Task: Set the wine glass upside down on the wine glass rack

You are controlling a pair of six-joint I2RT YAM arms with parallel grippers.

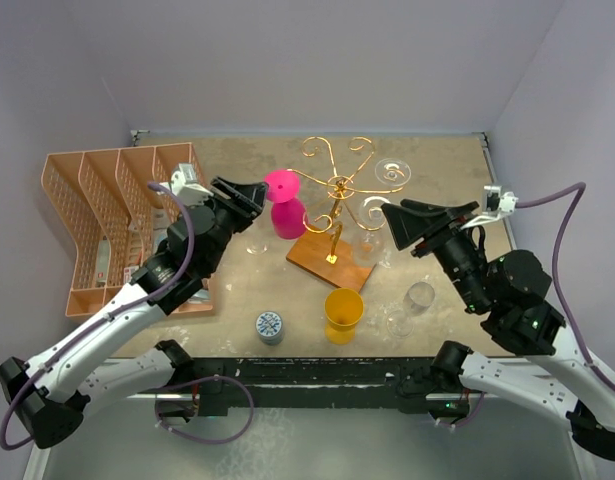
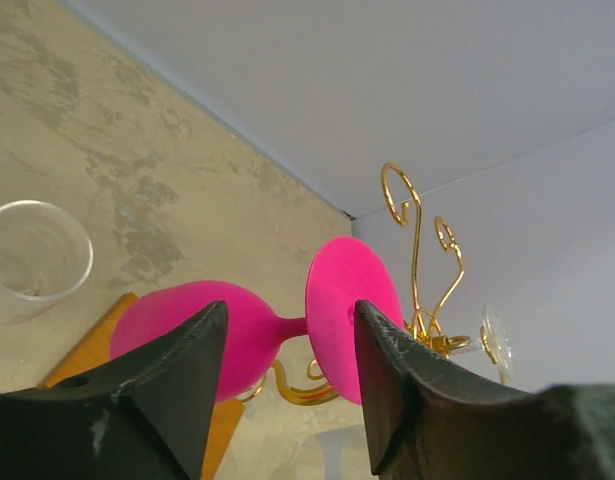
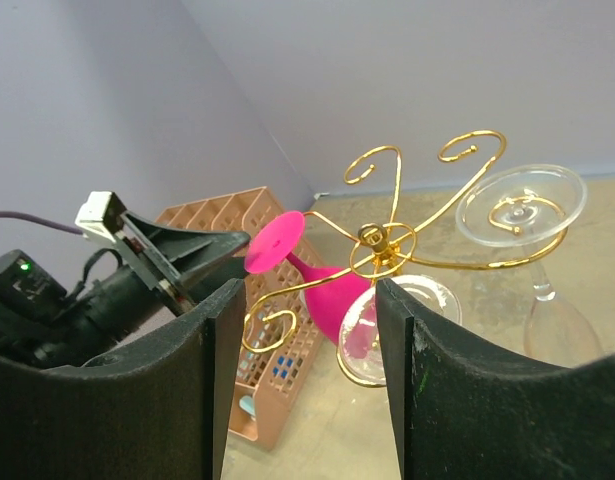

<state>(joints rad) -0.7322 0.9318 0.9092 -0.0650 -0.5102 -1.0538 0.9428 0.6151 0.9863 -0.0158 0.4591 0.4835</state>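
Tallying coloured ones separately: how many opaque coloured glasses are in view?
2. The pink glass hangs upside down at the left of the wine glass rack; the yellow glass stands upright on the table before it. None seems hidden.

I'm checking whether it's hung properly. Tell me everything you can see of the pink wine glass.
The pink wine glass is opaque, glossy, plastic-looking: round foot, short stem, rounded bowl. It hangs upside down, foot uppermost on a curled arm at the left of the gold rack. The open left gripper stands close beside its foot; contact unclear.
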